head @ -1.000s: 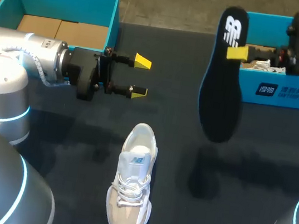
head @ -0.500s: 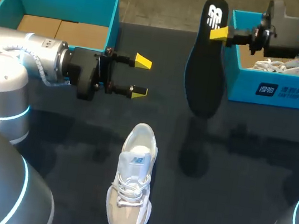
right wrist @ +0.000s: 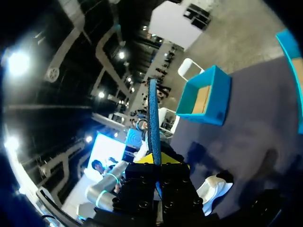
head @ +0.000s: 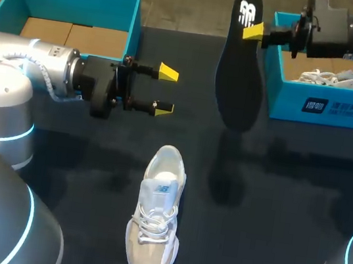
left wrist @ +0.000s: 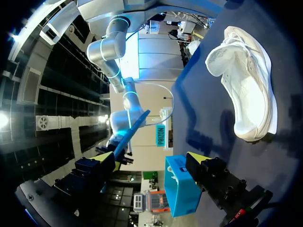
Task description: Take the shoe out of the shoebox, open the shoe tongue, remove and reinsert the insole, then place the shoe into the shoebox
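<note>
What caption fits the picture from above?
Right gripper holds a black insole aloft; white shoe lies on the table.

The flat black insole (head: 238, 81) looks like matt foam faced with cloth. The white and grey lace-up sneaker (head: 154, 228) shows woven mesh and soft, dull panels. The teal cardboard shoebox (head: 76, 4) has a plain brown paperboard floor. The dark tabletop (head: 285, 208) is matt, and the silver left arm (head: 34, 64) is smooth satin metal.

Even light from overhead falls on the dark table (head: 298, 210), and the white shoe (head: 157, 219) shows bright against it. Right of the shoe lies a soft shadow, below the raised insole (head: 238, 81).
</note>
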{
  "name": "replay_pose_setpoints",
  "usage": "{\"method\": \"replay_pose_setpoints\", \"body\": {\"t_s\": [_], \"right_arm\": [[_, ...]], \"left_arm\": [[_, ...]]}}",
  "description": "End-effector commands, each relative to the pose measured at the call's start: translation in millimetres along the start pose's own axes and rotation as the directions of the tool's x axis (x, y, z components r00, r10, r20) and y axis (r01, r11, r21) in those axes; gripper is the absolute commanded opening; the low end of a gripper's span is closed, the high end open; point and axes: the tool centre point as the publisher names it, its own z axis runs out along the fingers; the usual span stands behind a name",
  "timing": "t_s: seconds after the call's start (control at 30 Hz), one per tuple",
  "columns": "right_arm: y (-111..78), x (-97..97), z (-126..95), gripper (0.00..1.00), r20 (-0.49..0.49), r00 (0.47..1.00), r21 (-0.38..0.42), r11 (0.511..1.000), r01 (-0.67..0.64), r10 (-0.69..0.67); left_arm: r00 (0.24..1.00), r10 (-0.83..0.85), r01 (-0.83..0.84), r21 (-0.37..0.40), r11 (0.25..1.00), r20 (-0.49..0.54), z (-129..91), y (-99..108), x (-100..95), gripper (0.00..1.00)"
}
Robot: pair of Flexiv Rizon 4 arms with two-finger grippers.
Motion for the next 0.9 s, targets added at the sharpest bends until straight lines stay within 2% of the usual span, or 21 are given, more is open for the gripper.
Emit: {"method": "replay_pose_setpoints", "body": {"t_s": [0.03, 0.27, 0.33, 0.37, 0.7, 0.73, 0.83, 0.9], "right_arm": [[5.0, -16.9, 9, 0.00, -0.006, 0.998, -0.007, 0.998, -0.061, 0.061], [10.7, -29.8, 7, 0.00, -0.004, 0.992, -0.015, 0.992, -0.126, 0.126], [11.6, -34.7, 6, 0.00, -0.010, 0.987, -0.013, 0.986, -0.163, 0.163], [11.8, -39.7, 5, 0.00, 0.018, 0.979, -0.003, 0.979, -0.202, 0.202], [11.8, -39.7, 5, 0.00, 0.018, 0.979, -0.003, 0.979, -0.202, 0.202], [11.8, -39.7, 5, 0.00, 0.018, 0.979, -0.003, 0.979, -0.202, 0.202], [11.8, -39.7, 5, 0.00, 0.018, 0.979, -0.003, 0.979, -0.202, 0.202], [11.6, -43.8, 8, 0.00, 0.051, 0.972, 0.009, 0.973, -0.229, 0.228]], "left_arm": [[1.000, 0.001, -0.001, -0.002, 1.000, 0.000, 2, 0, 0.7, 1.00], [1.000, 0.001, -0.001, -0.002, 1.000, 0.000, 2, 0, 0.7, 1.00], [1.000, 0.001, -0.001, -0.002, 1.000, 0.000, 2, 0, 0.7, 1.00], [1.000, 0.001, -0.001, -0.002, 1.000, 0.000, 2, 0, 0.7, 1.00], [1.000, 0.001, -0.001, -0.002, 1.000, 0.000, 2, 0, 0.7, 1.00], [1.000, 0.007, -0.007, -0.025, 1.000, 0.003, 4, 1, 0.2, 1.00], [1.000, 0.025, -0.025, -0.035, 0.999, 0.019, 9, 3, -4.4, 1.00], [0.999, 0.015, -0.014, -0.039, 0.999, 0.030, 12, 5, -11.3, 1.00]]}}
